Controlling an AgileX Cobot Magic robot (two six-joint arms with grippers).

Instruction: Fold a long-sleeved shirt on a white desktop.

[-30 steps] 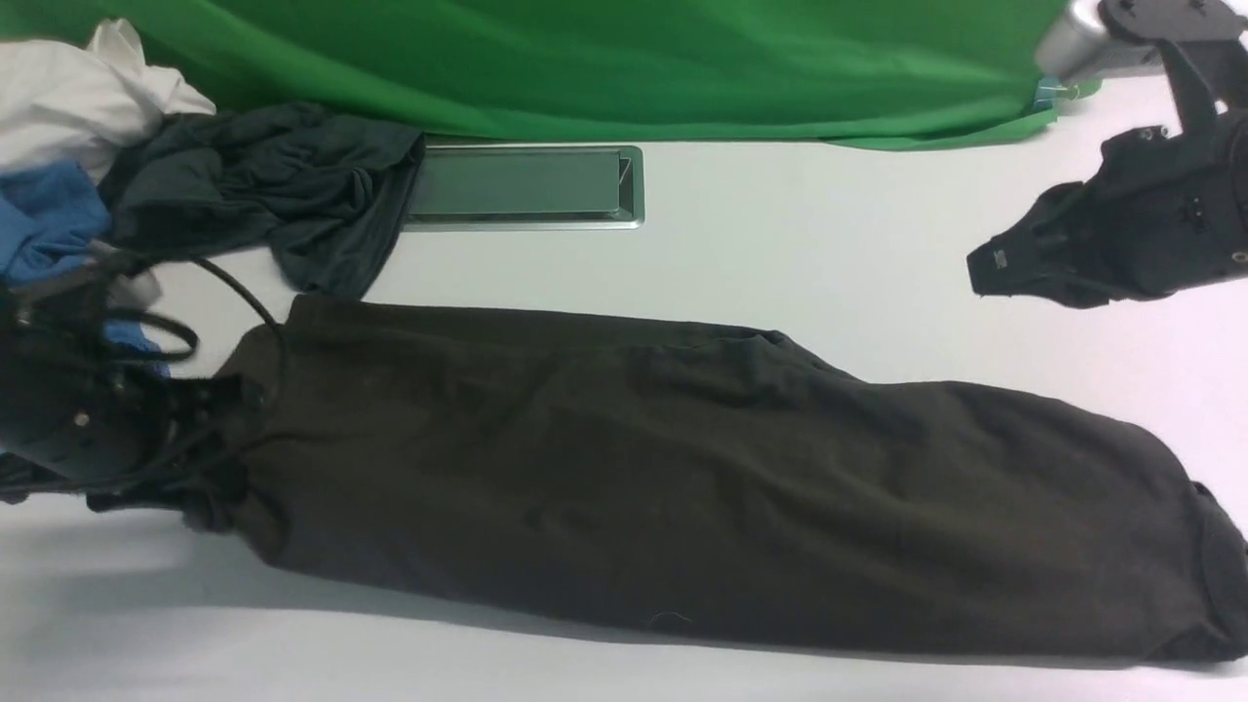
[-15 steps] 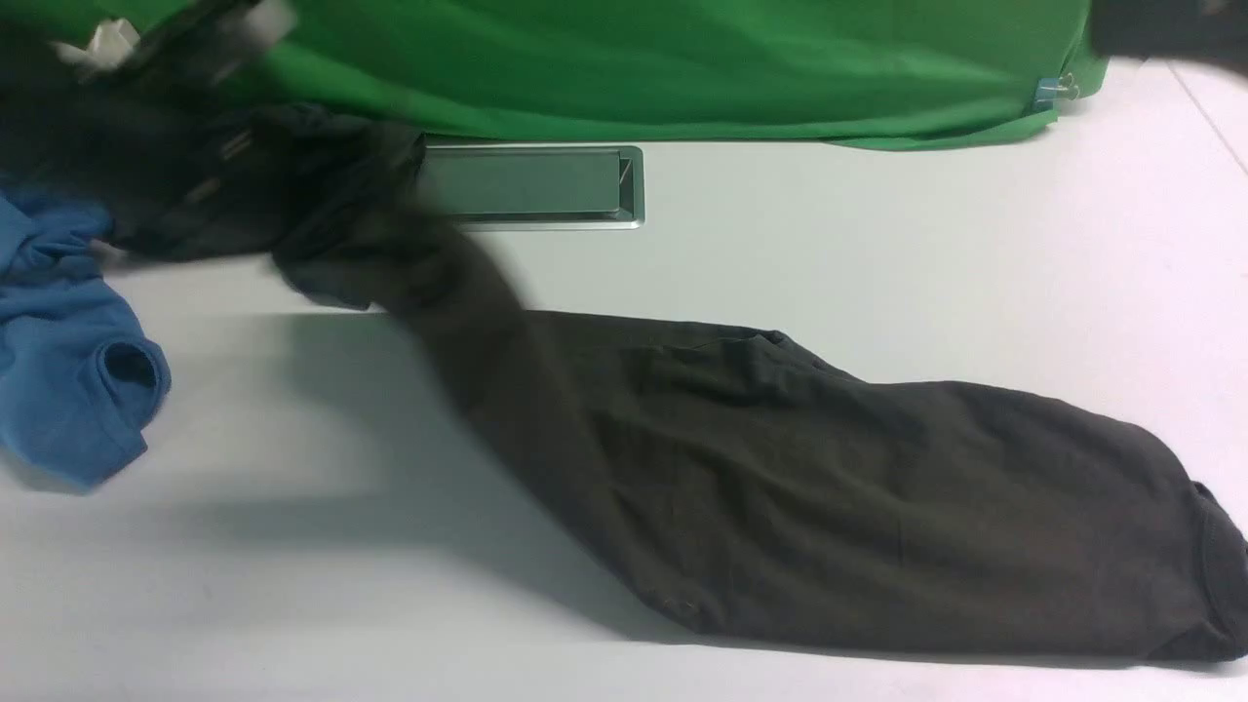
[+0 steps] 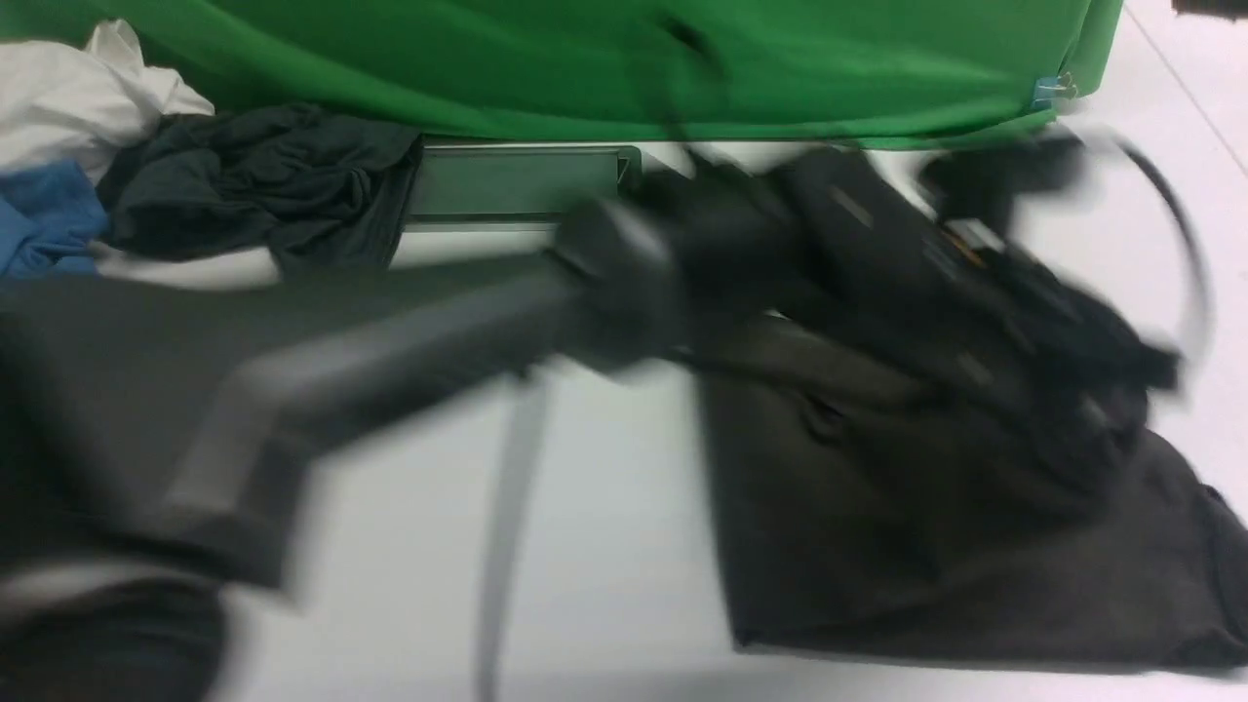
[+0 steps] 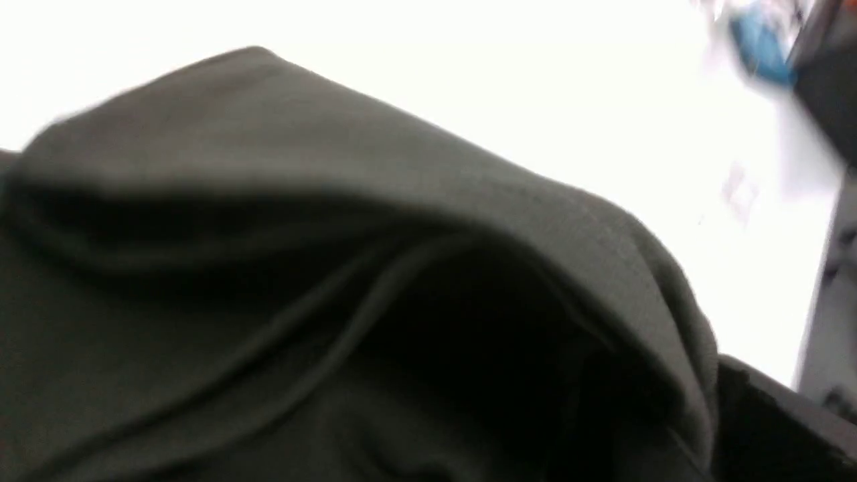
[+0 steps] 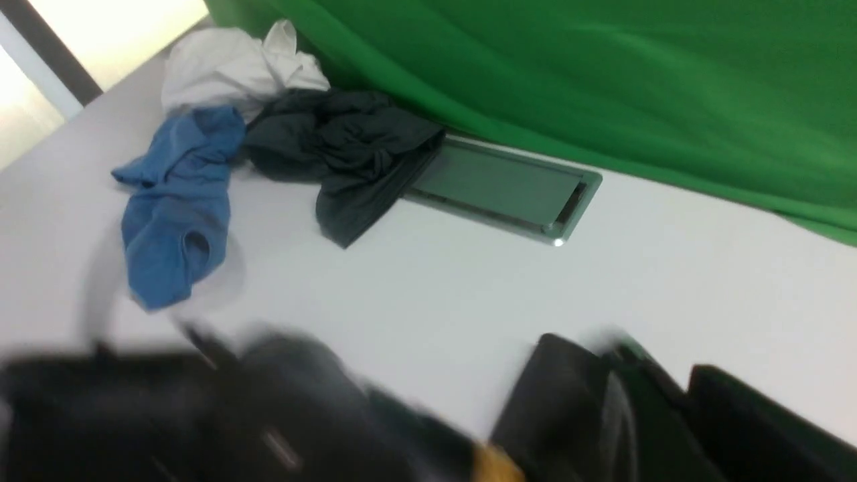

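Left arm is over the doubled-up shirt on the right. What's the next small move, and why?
Probably lower the left end effector so the raised fold settles flat on the long-sleeved shirt. The shirt lies doubled on the white desktop, and the left wrist view shows its fabric humped up.

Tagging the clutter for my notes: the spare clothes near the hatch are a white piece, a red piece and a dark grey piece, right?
Not red: it is a blue piece, as the right wrist view shows. The white piece and dark grey piece do lie near the hatch.
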